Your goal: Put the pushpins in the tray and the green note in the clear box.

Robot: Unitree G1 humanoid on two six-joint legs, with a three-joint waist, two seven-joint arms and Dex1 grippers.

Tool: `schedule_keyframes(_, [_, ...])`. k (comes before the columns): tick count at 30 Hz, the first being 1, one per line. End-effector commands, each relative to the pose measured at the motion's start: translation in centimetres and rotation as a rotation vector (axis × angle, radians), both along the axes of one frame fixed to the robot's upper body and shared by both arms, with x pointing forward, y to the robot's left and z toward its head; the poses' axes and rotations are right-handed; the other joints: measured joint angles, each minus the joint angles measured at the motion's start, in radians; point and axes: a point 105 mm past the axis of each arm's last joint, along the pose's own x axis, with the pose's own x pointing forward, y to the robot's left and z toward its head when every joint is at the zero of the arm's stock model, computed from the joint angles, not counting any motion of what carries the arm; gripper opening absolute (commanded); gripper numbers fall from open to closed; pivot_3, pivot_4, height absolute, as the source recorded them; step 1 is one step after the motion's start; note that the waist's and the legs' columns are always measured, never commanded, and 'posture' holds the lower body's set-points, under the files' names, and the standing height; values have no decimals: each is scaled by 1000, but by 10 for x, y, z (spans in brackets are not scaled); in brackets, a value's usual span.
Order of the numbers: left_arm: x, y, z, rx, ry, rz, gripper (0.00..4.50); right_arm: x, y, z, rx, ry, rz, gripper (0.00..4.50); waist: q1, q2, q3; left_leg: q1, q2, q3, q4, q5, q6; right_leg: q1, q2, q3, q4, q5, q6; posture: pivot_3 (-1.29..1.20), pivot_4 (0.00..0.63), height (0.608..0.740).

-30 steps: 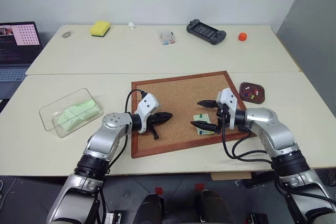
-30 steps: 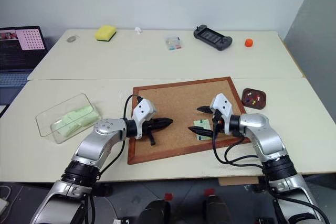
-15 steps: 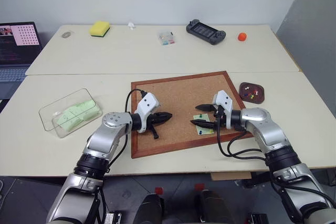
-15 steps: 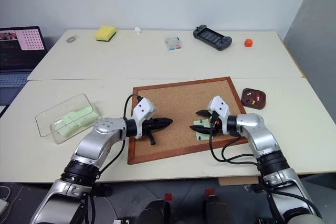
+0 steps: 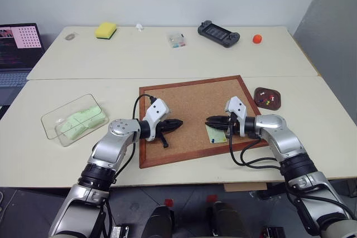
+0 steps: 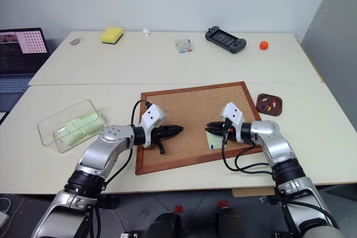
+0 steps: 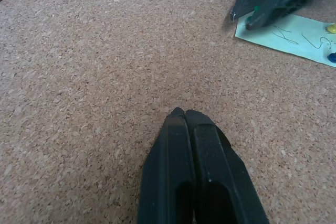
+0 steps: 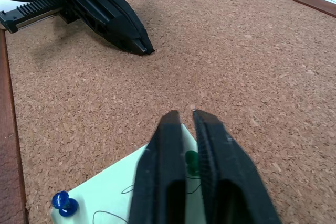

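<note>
The green note (image 5: 216,134) lies pinned on the cork board (image 5: 189,98), near its right edge. My right gripper (image 8: 184,115) is shut on a green pushpin (image 8: 191,158) at the note's corner. A blue pushpin (image 8: 63,203) and a yellow pushpin (image 7: 332,27) also hold the note. My left gripper (image 5: 178,122) is shut with nothing in it, over the bare cork to the note's left. The dark brown tray (image 5: 268,97) sits right of the board with several pushpins in it. The clear box (image 5: 75,120) stands at the left with pale green paper inside.
On the far table lie a yellow sponge (image 5: 106,29), a small clear case (image 5: 178,39), a black game controller (image 5: 218,33) and an orange cap (image 5: 257,38). A laptop (image 5: 19,43) sits at the far left.
My right gripper's fingers went from wide open to shut around the green pushpin at the note's corner. The left arm stayed still.
</note>
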Motion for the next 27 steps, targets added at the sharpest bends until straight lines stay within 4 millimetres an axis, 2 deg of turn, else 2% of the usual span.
schedule_keyframes(1, [1, 4, -9, 47, 17, 15, 0, 3, 2, 18, 26, -49, 15, 24, 0, 0, 0, 0, 0, 0, 0, 0, 0, 0, 0, 0, 0, 0, 0, 0, 150, 740])
schedule_keyframes(10, [0, 3, -18, 94, 16, 6, 0, 1, -1, 43, 129, -53, -8, 24, 1, 0, 0, 0, 0, 0, 0, 0, 0, 0, -1, 0, 0, 0, 0, 0, 150, 740])
schedule_keyframes(22, [-1, 3, -21, 111, 16, -8, 0, -5, -8, 57, 165, -52, -39, 24, 1, 1, -1, 1, 0, -1, 0, 0, 0, 2, 0, 0, 0, 0, 1, 0, 150, 740])
schedule_keyframes(24, [-2, 3, -21, 111, 17, -9, 0, 0, -15, 68, 195, -56, -85, 24, 1, 1, -1, 1, 0, -1, 1, 0, 0, 2, 0, 0, 1, 0, 1, 0, 150, 740])
schedule_keyframes(27, [-3, 3, -22, 111, 20, -11, 0, 11, -37, 81, 207, -69, -175, 24, 2, 1, -1, 1, 0, -1, 1, 0, 0, 2, -1, 0, 0, 0, 1, 0, 150, 740])
